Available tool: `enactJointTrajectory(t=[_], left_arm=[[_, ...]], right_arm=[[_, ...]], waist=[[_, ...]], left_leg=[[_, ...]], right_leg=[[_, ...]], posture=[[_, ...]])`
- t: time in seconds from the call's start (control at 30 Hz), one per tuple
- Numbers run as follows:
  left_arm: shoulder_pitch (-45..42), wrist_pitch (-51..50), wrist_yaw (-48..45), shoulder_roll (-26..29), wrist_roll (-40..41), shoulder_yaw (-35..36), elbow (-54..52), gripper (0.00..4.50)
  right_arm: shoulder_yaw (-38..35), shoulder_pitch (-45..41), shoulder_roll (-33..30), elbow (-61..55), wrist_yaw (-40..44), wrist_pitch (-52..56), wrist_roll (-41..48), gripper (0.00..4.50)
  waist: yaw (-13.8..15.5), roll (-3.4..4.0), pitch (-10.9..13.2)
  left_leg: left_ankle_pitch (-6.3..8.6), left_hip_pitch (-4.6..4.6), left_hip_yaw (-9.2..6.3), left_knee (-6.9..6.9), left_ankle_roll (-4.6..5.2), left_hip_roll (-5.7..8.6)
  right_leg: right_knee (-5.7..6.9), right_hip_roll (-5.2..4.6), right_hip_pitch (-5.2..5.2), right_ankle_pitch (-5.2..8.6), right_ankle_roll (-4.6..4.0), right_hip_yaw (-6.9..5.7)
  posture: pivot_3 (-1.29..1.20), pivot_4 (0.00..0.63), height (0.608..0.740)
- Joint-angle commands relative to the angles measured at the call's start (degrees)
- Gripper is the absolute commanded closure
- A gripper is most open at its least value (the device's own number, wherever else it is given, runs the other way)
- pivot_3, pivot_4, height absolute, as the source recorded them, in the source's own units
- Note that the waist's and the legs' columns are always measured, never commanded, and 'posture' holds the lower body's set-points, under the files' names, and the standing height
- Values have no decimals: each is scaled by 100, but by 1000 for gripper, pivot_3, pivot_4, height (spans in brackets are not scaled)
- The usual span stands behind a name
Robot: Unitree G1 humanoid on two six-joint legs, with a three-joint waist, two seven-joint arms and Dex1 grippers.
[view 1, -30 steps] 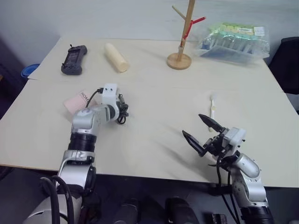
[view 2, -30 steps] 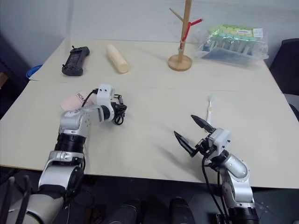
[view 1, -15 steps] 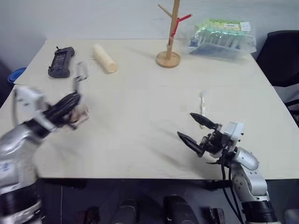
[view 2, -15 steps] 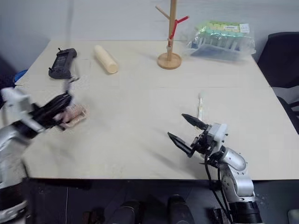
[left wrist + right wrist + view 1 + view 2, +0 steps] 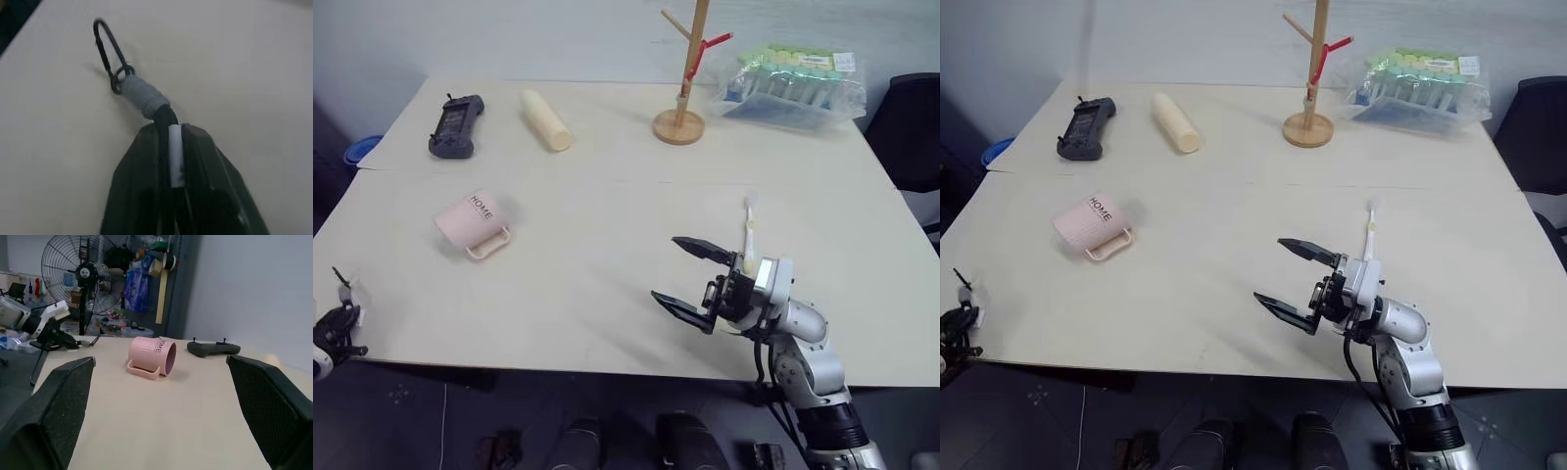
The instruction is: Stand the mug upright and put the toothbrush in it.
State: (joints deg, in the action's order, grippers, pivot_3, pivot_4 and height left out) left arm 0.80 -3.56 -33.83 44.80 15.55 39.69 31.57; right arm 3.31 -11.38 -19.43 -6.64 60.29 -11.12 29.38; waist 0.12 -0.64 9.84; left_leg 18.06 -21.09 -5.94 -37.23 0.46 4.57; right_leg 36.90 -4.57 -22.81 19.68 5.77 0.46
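Your right gripper (image 5: pixel 690 276) hung just above the near part of the table (image 5: pixel 607 284) with its two black fingers spread wide and nothing between them, pointing across the table toward your left. Your left gripper (image 5: pixel 337 323) sat far out at the table's near left edge; in its wrist view the dark fingers (image 5: pixel 142 191) lay close together around the black looped cord (image 5: pixel 110 54), whose grey-wrapped end and white tag ran in between them, though you could not tell for certain whether they pinched it. Just behind the right gripper, the toothbrush (image 5: pixel 750 230) lay flat on the table, its white head pointing toward the far side, untouched. The mug (image 5: pixel 470 221) lay on its side on the left half of the table, well apart from both grippers, handle low against the surface and the word "HOME" facing up; the right wrist view showed its dark mouth turned sideways. Along the far edge you had a black handheld controller (image 5: pixel 453 124), a cream cylinder roll (image 5: pixel 544 119), a wooden peg stand (image 5: pixel 682 108) and a bagged rack of tubes (image 5: pixel 798 83).
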Motion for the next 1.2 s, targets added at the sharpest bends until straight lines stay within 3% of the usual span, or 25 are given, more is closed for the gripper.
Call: enactJointTrajectory(t=[0.03,0.2,0.27,0.33,0.37,0.47,0.53,0.67,0.83,0.97,1.2], left_arm=[[-15,654,-140,459,57,239,-301,2418],[611,534,-1254,722,788,569,-1536,1016],[800,1351,-1332,1024,191,428,-1755,1016],[853,1546,-1433,1278,-136,233,-1905,1016],[882,1411,-1528,1337,-107,138,-2105,1016],[1061,1031,-1302,1514,-806,-457,-3041,475],[1005,-249,-1054,1377,-640,-944,-4017,91],[229,-2464,-420,836,-610,-2348,-5181,91],[-1321,-3679,260,434,-1540,-3745,-4798,91],[-2046,-3950,569,130,-1739,-4019,-4535,91],[-2404,-4942,672,126,-1965,-4280,-4191,91]], right_arm=[[-167,27,-109,-268,-75,79,96,0],[-474,567,-351,-564,-254,214,145,0],[-630,806,-525,-645,-294,449,281,0],[-742,935,-641,-701,-334,607,368,0],[-793,980,-696,-724,-314,622,381,0],[-980,1135,-888,-686,-193,600,387,0],[-1046,1172,-949,-569,-99,533,357,0],[-976,991,-778,-268,-176,421,236,0],[-847,958,-602,-619,-358,520,255,0],[-905,1237,-572,-865,-578,558,219,0],[-914,1400,-529,-1182,-921,611,182,0]], waist=[[-11,-15,-4],[-21,-7,0],[-25,1,5],[-17,0,5],[-15,7,8],[-17,33,17],[-16,44,19],[-16,46,21],[-20,39,22],[4,39,21],[-19,37,21]], left_leg=[[1,-1,-1,0,-2,-3],[9,-3,4,6,2,-5],[15,-4,8,6,7,-8],[15,-4,10,5,6,-9],[15,-1,10,6,5,-13],[16,5,14,9,6,-13],[16,7,16,12,8,-12],[18,3,15,12,9,-18],[11,1,16,3,-5,-23],[6,-4,14,2,-14,-22],[6,-12,24,-3,-14,-24]], right_leg=[[-1,1,-1,-1,-2,-1],[-10,1,0,-1,-4,2],[-11,0,4,-1,-4,2],[-28,1,5,-1,-5,1],[-29,3,6,-4,-10,0],[-30,3,12,-11,-21,4],[-29,3,14,-12,-21,7],[-27,9,9,-12,-20,7],[5,21,-7,-12,-19,5],[13,24,-16,-12,-19,4],[10,24,-27,-12,-19,5]], posture=[[0,150,740],[0,150,740],[0,150,740],[0,150,740],[0,150,740],[0,150,740],[0,150,740],[0,150,740],[0,150,740],[0,150,740],[0,150,740]])
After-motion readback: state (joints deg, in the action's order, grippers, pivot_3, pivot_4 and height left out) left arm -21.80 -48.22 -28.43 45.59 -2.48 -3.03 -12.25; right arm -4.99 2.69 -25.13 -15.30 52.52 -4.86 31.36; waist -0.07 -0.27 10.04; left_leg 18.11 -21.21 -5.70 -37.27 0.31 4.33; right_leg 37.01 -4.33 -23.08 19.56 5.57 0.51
